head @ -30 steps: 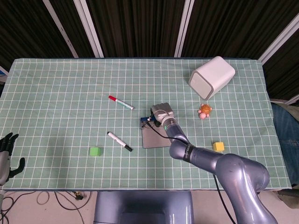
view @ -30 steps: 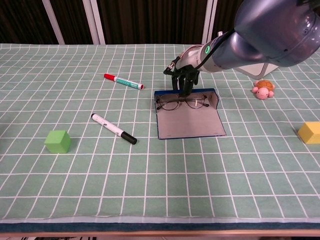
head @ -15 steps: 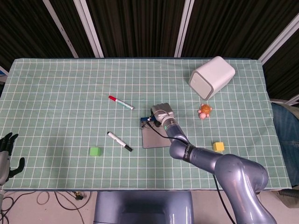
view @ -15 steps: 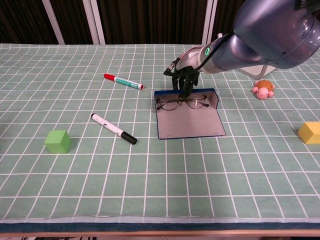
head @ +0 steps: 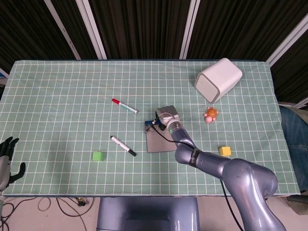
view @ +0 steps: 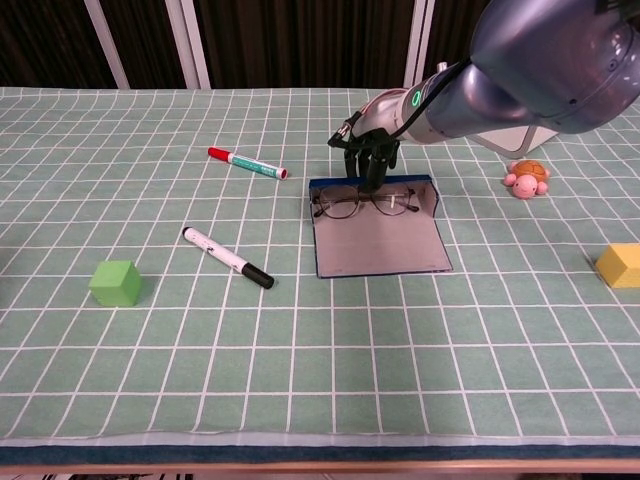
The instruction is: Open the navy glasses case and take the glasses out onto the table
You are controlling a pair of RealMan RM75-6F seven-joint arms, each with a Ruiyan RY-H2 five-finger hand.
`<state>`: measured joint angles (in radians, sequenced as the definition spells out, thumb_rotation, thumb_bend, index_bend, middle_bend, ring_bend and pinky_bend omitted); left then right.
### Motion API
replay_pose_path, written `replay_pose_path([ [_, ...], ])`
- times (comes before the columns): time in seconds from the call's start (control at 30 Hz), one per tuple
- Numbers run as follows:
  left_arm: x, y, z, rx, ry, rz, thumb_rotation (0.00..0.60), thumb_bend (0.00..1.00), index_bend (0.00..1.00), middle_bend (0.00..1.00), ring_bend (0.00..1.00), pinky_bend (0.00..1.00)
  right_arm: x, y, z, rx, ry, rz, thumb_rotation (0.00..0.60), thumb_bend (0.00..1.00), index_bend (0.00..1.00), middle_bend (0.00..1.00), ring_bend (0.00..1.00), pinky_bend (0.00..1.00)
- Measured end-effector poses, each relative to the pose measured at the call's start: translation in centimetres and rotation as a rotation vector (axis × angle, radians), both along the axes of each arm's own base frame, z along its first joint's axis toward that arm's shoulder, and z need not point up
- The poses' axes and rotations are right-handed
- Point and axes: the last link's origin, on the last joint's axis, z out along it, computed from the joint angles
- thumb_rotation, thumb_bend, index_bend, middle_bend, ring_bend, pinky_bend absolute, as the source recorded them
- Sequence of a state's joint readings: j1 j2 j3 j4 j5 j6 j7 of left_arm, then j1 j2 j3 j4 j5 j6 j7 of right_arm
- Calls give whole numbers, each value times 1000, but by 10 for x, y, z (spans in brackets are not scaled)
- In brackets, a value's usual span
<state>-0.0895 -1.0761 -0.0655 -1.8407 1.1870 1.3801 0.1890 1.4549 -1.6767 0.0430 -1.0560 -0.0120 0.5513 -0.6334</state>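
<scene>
Near the middle of the worktop [view: 150, 400] we are seeing the navy glasses case [view: 378, 243] lying open, its grey lining facing up and its flap spread toward the near edge. The glasses [view: 363, 205] are sitting in the far part of the case, lenses side by side. The right robot hand [view: 367, 158] is reaching down over the bridge of the glasses with its dark fingers [view: 370, 175] bunched and pointing downward; from the chest view the fingertips are meeting the frame at the bridge, but we cannot tell whether they are actually pinching it. In the head view the hand [head: 166, 117] is covering only the far part of the case.

The left robot hand [head: 6, 161] is hanging off the near left edge, fingers spread, holding nothing.

Also on the worktop: a red-capped marker [view: 247, 163] to the far left of the case, a black-capped marker [view: 227, 257] to its near left, a green cube [view: 114, 282], a yellow cube [view: 619, 265], a small turtle toy [view: 526, 179], and a white box [head: 218, 79] at far right.
</scene>
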Motion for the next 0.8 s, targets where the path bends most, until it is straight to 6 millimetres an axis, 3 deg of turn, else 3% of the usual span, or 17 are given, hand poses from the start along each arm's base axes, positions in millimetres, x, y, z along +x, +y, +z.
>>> replay_pose_path([
  [0.8,0,0,0,1,-1,4,600,457,66,0,0,0,-2,7,17,-88,-13,42,600,518,476,375,334,237],
])
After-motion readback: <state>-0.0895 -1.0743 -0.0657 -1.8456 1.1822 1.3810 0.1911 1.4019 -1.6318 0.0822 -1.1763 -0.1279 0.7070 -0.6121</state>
